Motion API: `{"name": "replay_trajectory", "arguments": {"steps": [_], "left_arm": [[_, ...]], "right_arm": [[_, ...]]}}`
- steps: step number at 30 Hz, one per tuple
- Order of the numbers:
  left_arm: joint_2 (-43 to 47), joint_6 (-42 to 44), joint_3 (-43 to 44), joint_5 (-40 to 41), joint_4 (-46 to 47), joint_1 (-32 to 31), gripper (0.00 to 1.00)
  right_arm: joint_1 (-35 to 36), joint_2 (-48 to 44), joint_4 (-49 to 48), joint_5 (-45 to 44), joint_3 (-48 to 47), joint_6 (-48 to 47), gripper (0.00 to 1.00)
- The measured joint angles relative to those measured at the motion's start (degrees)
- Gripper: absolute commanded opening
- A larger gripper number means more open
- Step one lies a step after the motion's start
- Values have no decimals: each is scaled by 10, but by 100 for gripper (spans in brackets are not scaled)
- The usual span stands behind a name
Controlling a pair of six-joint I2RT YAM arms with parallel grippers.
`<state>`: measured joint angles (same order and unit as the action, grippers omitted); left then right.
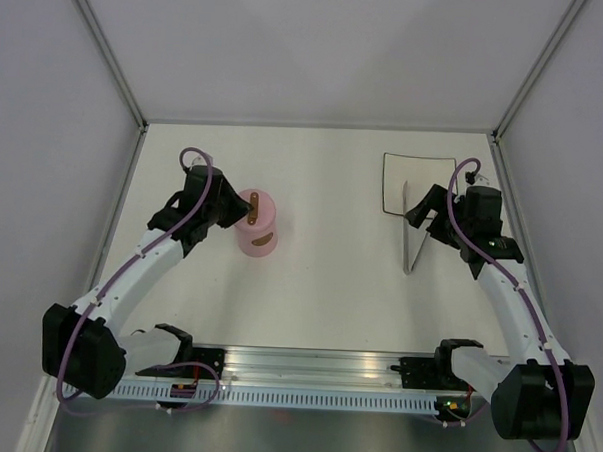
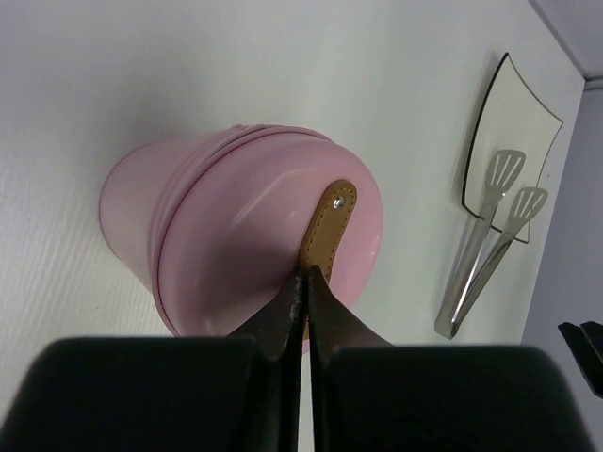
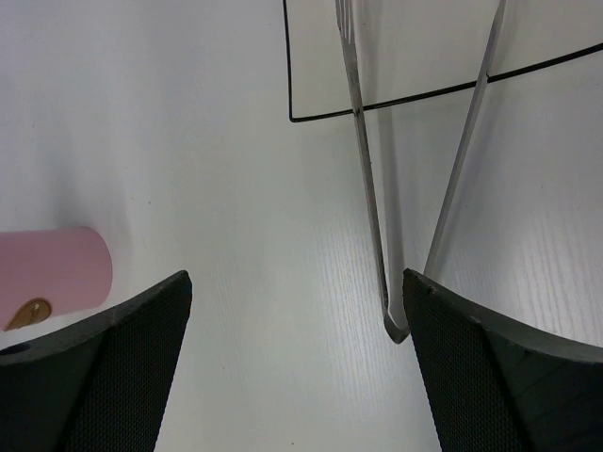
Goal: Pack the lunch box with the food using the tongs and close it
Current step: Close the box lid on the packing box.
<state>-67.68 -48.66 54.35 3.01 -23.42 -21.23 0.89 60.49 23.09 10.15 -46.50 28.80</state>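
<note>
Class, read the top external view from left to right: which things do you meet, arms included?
Left arm → lunch box → tongs → right arm. The plate is left out, since it overlaps the tongs.

Left end effector (image 2: pixel 306 280) pinched shut; right end effector (image 3: pixel 294 282) spread wide

Lidded pink lunch box (image 1: pixel 259 232), silvery tongs (image 2: pixel 454 309) apart

Shiny metal tongs (image 2: pixel 448 318), perhaps plastic pot (image 2: pixel 132 207)
</note>
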Motion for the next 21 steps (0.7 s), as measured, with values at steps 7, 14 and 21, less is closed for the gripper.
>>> {"name": "replay_trajectory", "arguments": {"steps": [7,14,21], "left_arm": [[2,-31,-23,-5,33,24,2],[2,-54,-30,-29,47,50,2],[2,-60,-22,-37,34,58,2]], "right_arm": [[0,3,-1,5,1,0,98],[0,13,-4,10,1,0,98],[0,19,-4,19,1,0,98]]}}
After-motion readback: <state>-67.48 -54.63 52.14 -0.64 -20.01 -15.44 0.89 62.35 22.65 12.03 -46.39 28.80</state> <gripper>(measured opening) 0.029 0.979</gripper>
